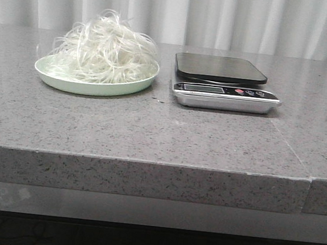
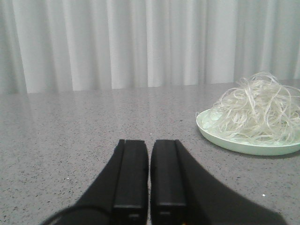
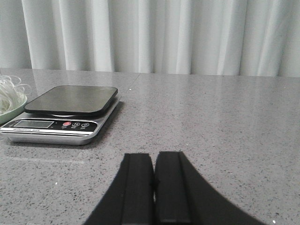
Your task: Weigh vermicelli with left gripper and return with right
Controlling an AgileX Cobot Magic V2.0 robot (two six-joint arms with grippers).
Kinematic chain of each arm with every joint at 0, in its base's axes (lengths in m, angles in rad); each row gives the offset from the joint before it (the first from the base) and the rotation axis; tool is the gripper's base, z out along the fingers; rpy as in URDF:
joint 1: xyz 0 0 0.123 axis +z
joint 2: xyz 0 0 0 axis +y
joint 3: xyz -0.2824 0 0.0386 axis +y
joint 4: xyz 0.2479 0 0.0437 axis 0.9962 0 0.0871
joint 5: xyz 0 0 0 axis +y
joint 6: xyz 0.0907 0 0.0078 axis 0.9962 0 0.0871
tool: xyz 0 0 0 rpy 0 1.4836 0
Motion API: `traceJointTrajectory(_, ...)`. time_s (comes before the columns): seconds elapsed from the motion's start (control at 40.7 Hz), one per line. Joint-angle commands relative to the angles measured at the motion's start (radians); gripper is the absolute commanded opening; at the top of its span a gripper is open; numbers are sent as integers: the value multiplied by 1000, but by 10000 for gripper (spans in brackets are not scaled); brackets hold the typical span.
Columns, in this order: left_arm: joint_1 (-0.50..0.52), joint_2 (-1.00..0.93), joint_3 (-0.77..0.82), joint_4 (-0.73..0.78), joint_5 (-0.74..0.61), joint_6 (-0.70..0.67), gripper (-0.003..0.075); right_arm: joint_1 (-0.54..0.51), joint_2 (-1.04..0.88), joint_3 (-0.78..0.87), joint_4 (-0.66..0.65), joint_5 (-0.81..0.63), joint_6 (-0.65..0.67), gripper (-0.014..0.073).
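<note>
The vermicelli [image 1: 108,48] is a fluffy whitish bundle heaped on a pale green plate [image 1: 56,78] at the left of the grey table. It also shows in the left wrist view [image 2: 258,110]. The scale [image 1: 224,82], silver with a bare black platform, stands right of the plate. It also shows in the right wrist view [image 3: 65,112]. Neither gripper shows in the front view. My left gripper [image 2: 149,143] is shut and empty, low over the table, short of the plate. My right gripper [image 3: 153,155] is shut and empty, short of the scale.
White curtains [image 1: 223,17] hang behind the table. A seam [image 1: 293,152] runs across the grey stone top right of the scale. The table's front edge [image 1: 147,163] faces the robot.
</note>
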Motion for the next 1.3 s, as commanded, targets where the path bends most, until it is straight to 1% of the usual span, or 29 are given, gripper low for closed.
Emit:
traceJointTrajectory(0.0, 3, -19, 6, -8, -80, -2, 146, -12, -16, -8, 3, -89, -8, 160)
traceJointTrajectory(0.098, 3, -19, 6, -8, -80, -2, 146, -28, -16, -8, 3, -89, -8, 160)
traceJointTrajectory(0.811, 3, -19, 6, -8, -80, -2, 146, -50, -16, -8, 3, -91, -8, 160)
traceJointTrajectory(1.278, 3, -19, 6, -8, -80, -2, 146, -50, -16, -8, 3, -91, -8, 160)
